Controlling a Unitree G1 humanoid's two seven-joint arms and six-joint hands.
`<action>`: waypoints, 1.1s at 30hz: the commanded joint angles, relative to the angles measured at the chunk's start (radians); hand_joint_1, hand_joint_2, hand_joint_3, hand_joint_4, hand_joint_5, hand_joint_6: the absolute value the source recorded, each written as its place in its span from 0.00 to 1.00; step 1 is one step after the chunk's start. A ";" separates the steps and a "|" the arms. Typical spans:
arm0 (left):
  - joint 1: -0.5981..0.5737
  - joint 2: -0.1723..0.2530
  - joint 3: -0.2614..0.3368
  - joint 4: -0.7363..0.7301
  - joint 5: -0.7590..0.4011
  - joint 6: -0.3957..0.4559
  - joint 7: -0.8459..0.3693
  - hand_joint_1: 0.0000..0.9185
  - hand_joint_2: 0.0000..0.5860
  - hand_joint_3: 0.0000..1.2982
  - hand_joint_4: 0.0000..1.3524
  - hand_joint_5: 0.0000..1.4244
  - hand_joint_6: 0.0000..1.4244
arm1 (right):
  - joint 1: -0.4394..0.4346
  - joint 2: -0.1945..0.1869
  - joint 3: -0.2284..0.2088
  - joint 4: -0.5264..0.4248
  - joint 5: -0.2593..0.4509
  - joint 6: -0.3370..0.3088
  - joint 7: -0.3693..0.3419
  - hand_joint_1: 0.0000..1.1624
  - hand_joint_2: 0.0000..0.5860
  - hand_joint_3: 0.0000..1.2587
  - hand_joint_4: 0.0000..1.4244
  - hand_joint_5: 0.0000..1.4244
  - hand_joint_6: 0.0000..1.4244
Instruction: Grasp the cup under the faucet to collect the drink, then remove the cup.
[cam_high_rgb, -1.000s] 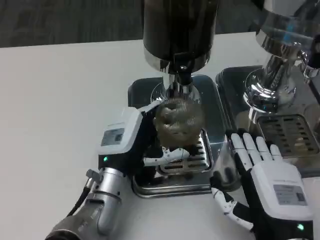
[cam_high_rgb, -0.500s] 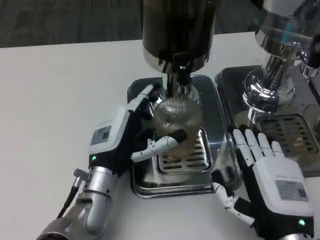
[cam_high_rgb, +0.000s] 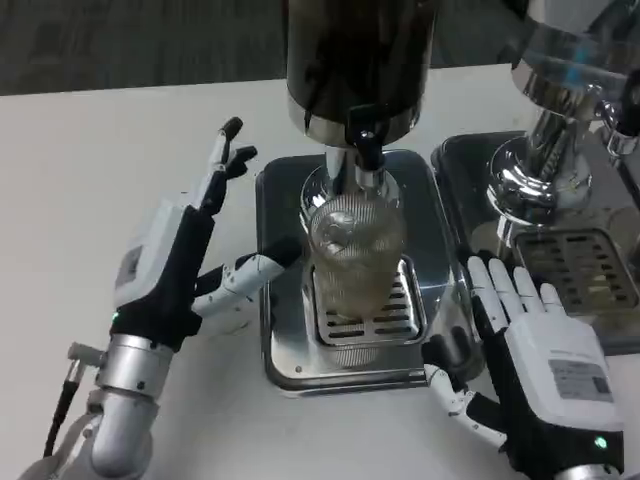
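- Cup (cam_high_rgb: 355, 262): clear ribbed glass, upright on drip grate (cam_high_rgb: 372, 322) beneath faucet (cam_high_rgb: 367, 160), holding pale liquid.
- Left hand (cam_high_rgb: 178, 262): fingers spread, nothing held.
- Right hand (cam_high_rgb: 545, 365): fingers spread, nothing held.

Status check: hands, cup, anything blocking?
Left hand open, beside the tray, off the cup. Right hand open, resting at tray's right edge. Cup upright on the drip tray under the faucet. Nothing blocking.
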 joint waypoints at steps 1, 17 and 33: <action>0.045 0.039 0.049 -0.109 -0.073 -0.074 -0.107 0.00 0.12 0.00 0.00 0.08 0.05 | -0.020 -0.009 -0.010 0.025 0.013 -0.018 -0.012 0.26 0.75 0.00 0.00 0.00 0.00; 0.082 -0.014 0.116 -0.434 -0.434 -0.075 -0.550 0.00 0.16 0.00 0.00 0.10 0.07 | -0.031 -0.001 -0.011 0.043 0.020 -0.017 -0.021 0.28 0.75 0.00 0.00 0.00 0.00; 0.019 -0.125 0.142 -0.381 -0.452 0.012 -0.735 0.00 0.19 0.01 0.00 0.09 0.06 | 0.003 0.028 -0.009 0.026 0.008 0.011 -0.056 0.28 0.75 0.00 0.00 0.00 0.00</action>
